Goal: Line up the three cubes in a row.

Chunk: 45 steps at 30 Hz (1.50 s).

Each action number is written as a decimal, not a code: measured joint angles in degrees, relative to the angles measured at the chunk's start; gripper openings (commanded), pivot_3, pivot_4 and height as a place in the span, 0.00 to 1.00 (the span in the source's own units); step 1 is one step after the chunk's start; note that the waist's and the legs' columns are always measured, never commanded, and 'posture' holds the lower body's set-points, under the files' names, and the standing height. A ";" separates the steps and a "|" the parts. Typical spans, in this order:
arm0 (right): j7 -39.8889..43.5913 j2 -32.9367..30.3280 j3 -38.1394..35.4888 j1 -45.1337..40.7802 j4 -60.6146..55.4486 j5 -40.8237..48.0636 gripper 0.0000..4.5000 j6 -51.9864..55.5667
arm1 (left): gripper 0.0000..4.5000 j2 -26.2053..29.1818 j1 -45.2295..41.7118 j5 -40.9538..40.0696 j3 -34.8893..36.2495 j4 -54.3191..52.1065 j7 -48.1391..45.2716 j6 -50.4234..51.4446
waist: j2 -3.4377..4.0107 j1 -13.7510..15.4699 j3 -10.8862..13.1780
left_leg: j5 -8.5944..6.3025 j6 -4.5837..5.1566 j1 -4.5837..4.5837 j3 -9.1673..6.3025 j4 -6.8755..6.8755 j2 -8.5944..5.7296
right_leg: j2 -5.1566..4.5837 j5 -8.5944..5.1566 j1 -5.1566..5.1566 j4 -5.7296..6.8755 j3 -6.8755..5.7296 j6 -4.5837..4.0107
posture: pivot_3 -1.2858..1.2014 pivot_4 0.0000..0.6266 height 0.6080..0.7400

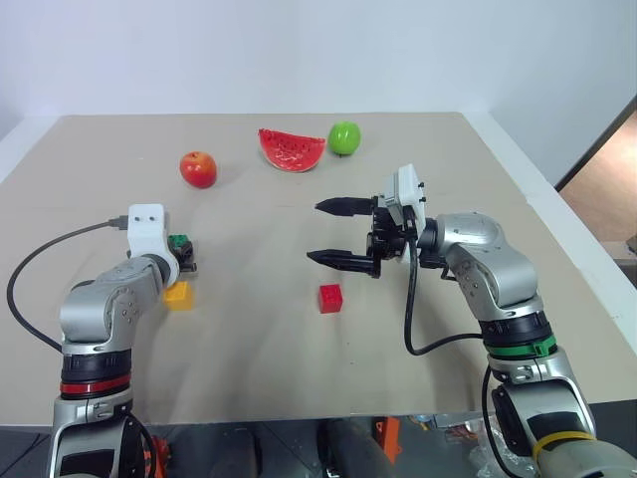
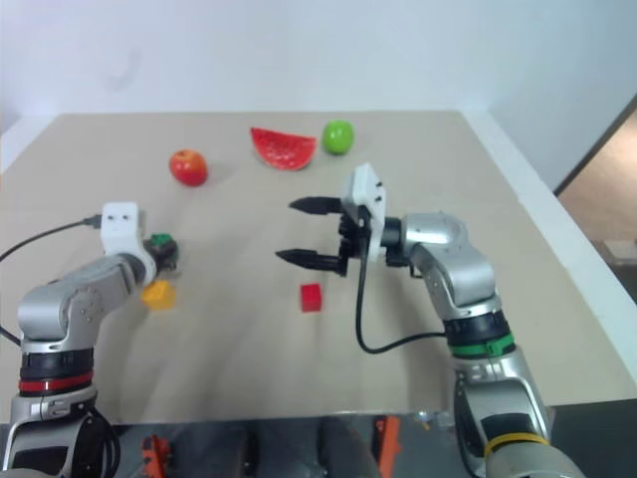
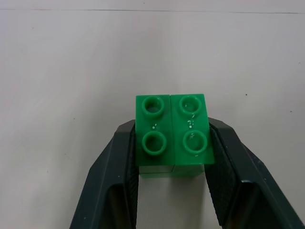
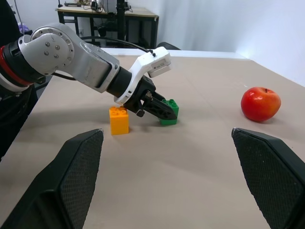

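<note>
My left gripper (image 3: 172, 143) is shut on the green cube (image 3: 172, 119), its fingers (image 3: 126, 162) pressed against two opposite sides. The cube (image 4: 169, 112) rests on the table just beyond the yellow-orange cube (image 4: 119, 120), at the left of the table (image 1: 179, 295). The red cube (image 1: 330, 298) lies alone near the table's middle. Above and just behind it hovers my right gripper (image 1: 317, 231), open, pointing left, with nothing between its fingers (image 4: 71, 176).
A red apple (image 1: 198, 168), a watermelon slice (image 1: 291, 149) and a green apple (image 1: 344, 137) lie along the far part of the table (image 1: 249, 398). A black cable (image 1: 30, 269) loops off my left wrist. The table's right edge (image 1: 557, 229) drops away.
</note>
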 measured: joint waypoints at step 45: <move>0.10 -5.23 -0.36 5.23 -1.80 -1.00 1.00 -1.94 | 0.29 15.01 -2.86 9.58 -30.47 7.01 -75.28 -43.00 | 0.02 -0.01 0.02 | 0.00 0.01 -0.56 0.12 0.05 0.03 | 0.13 0.00 -0.67 0.08 0.11 0.02 | 0.52 0.24 1.00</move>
